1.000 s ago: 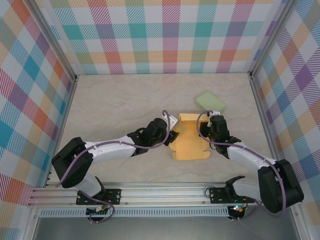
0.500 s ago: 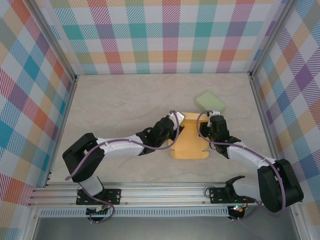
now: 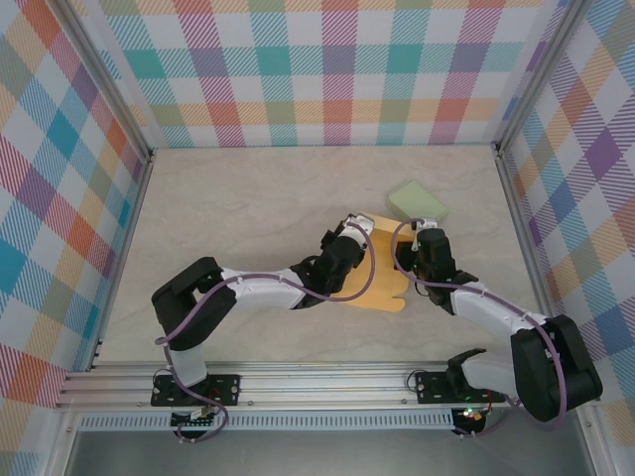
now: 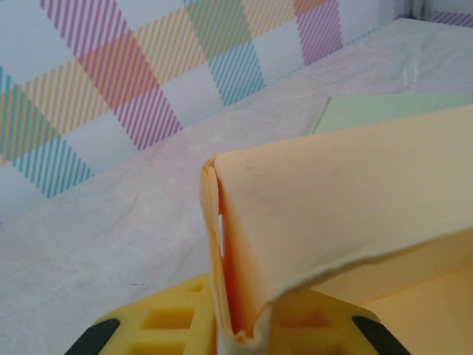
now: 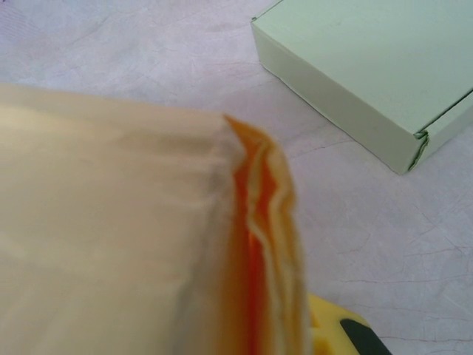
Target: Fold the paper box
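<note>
Reaching low toward 1 o'clock with left claw (image 3: 352,234), pinching box (image 3: 383,288) flap; angling toward 11 with right claw (image 3: 407,261), clamped on box's 3 o'clock edge.

Orange paper (image 4: 340,214) in left pincer (image 4: 238,334)

place: robot lab cell | evidence: plaid panel walls (image 3: 337,69), aluminium frame rail (image 3: 327,382), marble-look tabletop (image 3: 238,218)

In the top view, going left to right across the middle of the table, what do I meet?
left hand → paper box → right hand. The green box overlaps the right hand sideways, so it is left out.
</note>
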Action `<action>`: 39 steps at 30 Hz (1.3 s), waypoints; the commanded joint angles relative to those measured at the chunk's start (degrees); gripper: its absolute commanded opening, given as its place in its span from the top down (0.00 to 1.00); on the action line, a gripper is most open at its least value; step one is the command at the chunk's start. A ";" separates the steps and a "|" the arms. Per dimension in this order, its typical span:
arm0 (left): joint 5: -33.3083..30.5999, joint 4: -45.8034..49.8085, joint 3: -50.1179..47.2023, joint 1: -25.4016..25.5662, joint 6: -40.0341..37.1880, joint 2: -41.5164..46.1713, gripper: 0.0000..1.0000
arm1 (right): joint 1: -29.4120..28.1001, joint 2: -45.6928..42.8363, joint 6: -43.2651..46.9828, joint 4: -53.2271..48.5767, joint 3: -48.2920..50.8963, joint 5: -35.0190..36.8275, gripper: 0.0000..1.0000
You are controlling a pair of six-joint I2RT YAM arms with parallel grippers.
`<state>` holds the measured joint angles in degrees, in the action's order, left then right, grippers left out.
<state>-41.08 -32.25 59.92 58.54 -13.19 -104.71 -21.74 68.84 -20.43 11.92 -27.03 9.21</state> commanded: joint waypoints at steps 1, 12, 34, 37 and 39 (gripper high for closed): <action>-7.45 -5.06 2.86 0.87 -0.20 -1.83 0.83 | -0.68 -0.78 -0.42 3.21 1.01 -4.93 1.00; -27.74 0.90 11.90 -0.61 9.20 -8.95 0.81 | -3.54 0.80 -2.38 7.21 1.90 -6.11 1.00; -1.76 -0.15 -0.26 2.32 13.64 1.35 0.50 | -4.85 3.10 -2.67 3.62 -0.36 -2.43 1.00; 0.48 -0.38 -2.26 3.99 13.75 4.21 0.46 | -4.83 3.15 -2.85 2.54 -0.81 -1.57 1.00; 1.26 0.61 -3.40 4.76 14.22 6.30 0.44 | -4.93 3.13 -2.97 2.25 -0.88 -1.45 1.00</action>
<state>-44.31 -29.76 57.80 61.93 1.21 -102.54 -26.00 71.88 -23.35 14.85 -26.00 8.27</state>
